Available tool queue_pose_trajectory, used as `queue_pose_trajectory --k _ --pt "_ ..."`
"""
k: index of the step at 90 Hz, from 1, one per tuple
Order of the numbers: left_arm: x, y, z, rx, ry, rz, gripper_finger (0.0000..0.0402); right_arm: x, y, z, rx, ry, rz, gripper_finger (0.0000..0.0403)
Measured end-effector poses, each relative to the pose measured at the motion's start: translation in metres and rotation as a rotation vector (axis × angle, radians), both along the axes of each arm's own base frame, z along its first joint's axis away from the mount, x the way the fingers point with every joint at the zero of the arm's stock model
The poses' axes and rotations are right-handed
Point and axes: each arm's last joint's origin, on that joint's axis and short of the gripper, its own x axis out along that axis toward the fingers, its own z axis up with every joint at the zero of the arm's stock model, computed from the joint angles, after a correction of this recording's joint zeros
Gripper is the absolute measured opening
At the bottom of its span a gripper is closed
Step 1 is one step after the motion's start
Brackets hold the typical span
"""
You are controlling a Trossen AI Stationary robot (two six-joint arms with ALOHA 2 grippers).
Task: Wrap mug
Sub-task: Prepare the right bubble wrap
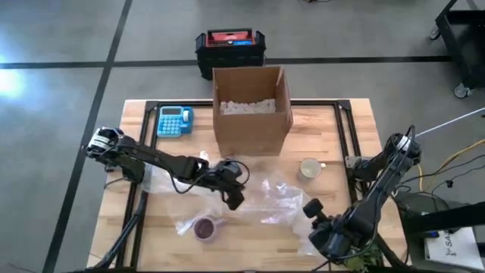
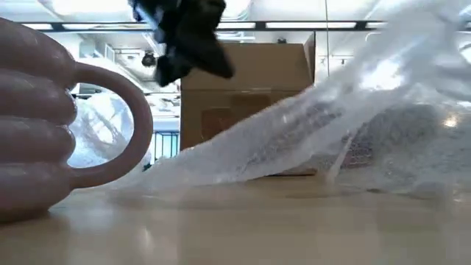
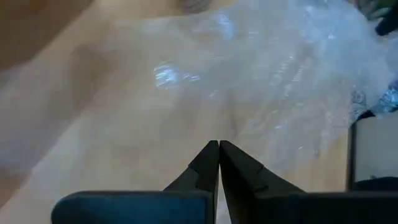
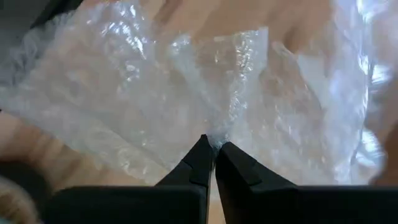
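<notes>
One ribbed pink mug (image 2: pixel 37 118), upright, looped handle, bubble wrap (image 2: pixel 353 125) beside

The left arm reaches in from its base at the table's left edge, stretched low and nearly straight toward the middle, wrist bent down. The left gripper (image 1: pixel 236 199) points at the tabletop, its two dark fingers (image 3: pixel 205 167) pressed tip to tip with nothing visible between them. The right arm folds back from its base at the right edge toward the near side, elbow raised. The right gripper (image 1: pixel 312 208) has its fingers (image 4: pixel 200 163) closed, pinching bubble wrap (image 4: pixel 236 118) at their tips.
</notes>
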Motion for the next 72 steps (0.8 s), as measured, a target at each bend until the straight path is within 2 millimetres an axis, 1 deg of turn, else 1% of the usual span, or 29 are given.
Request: queue_pose_trajectory --k 8,16,24,30,34,45,53,72 --pt "0.011 -0.003 -0.024 0.005 0.042 -0.026 0.0 0.003 -0.003 0.001 -0.004 -0.01 -0.014 0.0" --pt "0.018 -0.007 -0.05 -0.027 0.116 -0.079 0.0 0.005 -0.005 -0.001 -0.008 -0.007 -0.022 0.0" --pt "0.019 -0.01 -0.077 -0.089 0.239 -0.146 0.0 0.005 -0.006 -0.003 -0.012 -0.005 -0.024 0.0" --pt "0.015 -0.011 -0.09 -0.134 0.336 -0.162 0.0 0.004 -0.006 -0.004 -0.012 -0.002 -0.035 0.0" --pt "0.014 -0.011 -0.091 -0.154 0.369 -0.163 0.0 0.004 -0.006 -0.004 -0.007 -0.003 -0.047 0.0" --pt "-0.001 -0.013 -0.092 -0.208 0.523 -0.164 0.0 0.004 -0.006 -0.005 0.011 -0.008 -0.102 0.0" --pt "-0.016 -0.015 -0.087 -0.218 0.627 -0.175 0.0 0.004 -0.006 -0.005 0.019 -0.011 -0.121 0.0" --pt "-0.041 -0.016 -0.068 -0.212 0.768 -0.183 0.0 0.004 -0.005 -0.008 0.051 -0.013 -0.184 0.0"
